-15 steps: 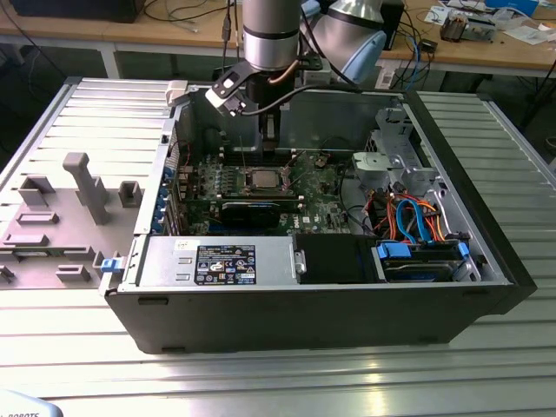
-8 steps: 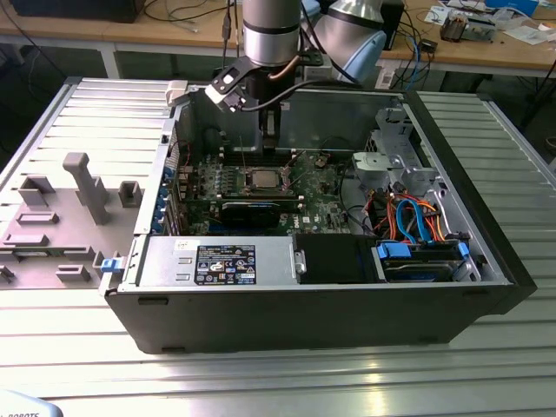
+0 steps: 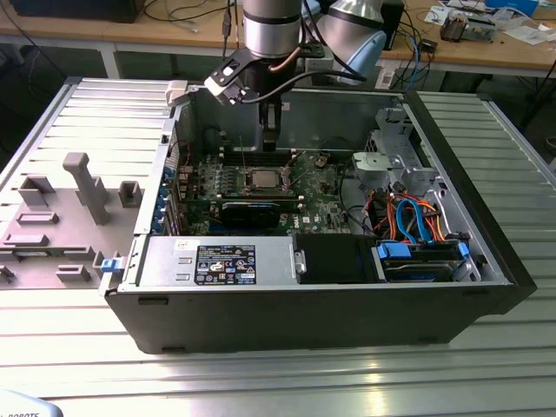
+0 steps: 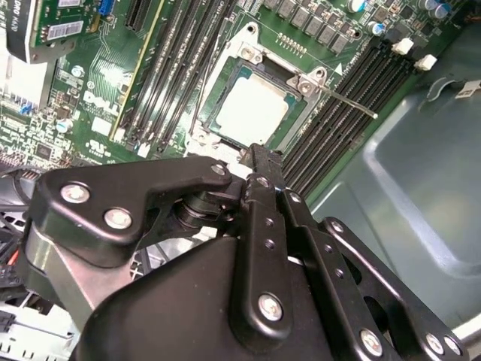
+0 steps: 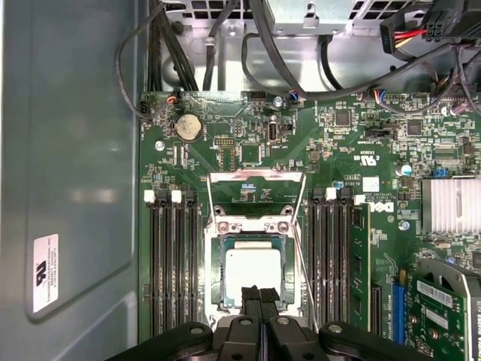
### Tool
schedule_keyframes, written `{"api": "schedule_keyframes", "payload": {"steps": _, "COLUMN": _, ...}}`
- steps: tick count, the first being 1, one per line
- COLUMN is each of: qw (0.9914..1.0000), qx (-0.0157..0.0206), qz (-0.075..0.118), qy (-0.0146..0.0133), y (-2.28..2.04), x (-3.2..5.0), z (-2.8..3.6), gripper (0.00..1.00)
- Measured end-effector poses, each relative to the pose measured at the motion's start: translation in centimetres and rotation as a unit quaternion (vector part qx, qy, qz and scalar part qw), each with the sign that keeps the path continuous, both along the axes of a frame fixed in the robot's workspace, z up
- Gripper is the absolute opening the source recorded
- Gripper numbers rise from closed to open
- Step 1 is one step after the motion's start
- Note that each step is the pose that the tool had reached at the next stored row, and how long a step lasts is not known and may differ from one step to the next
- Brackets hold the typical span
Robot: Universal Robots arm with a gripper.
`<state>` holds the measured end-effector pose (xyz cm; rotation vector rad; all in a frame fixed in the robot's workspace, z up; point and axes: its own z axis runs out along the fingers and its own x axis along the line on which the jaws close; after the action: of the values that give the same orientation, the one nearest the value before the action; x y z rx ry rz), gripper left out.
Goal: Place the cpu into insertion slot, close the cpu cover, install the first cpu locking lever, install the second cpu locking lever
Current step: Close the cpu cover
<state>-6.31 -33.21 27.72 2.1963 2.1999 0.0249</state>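
Silver-grey arm [image 3: 271,26] carries a black pincer [image 5: 260,293] studded with silver screws.

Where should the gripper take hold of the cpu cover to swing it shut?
Best by its free cross-bar. In the first wrist view the cpu cover stands open, hinged at the edge next to the cpu, so the bar farthest from that hinge is exposed and gives the most leverage. Probably come down from above the board, with the fingers straddling the thin plate.
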Motion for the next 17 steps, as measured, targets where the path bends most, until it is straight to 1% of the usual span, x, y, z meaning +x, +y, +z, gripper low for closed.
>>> {"api": "schedule_keyframes", "payload": {"steps": 3, "qw": 1.00000, "qx": 0.0000, "qz": 0.000, "qy": 0.0000, "y": 0.00, "x": 0.00, "z": 0.31, "gripper": 0.11}}
{"api": "schedule_keyframes", "payload": {"steps": 10, "qw": 1.00000, "qx": -0.0001, "qz": 0.000, "qy": 0.0000, "y": 0.00, "x": 0.00, "z": 0.32, "gripper": 0.11}}
{"api": "schedule_keyframes", "payload": {"steps": 17, "qw": 1.00000, "qx": -0.0001, "qz": 0.000, "qy": 0.0000, "y": 0.00, "x": 0.42, "z": 0.32, "gripper": 0.11}}
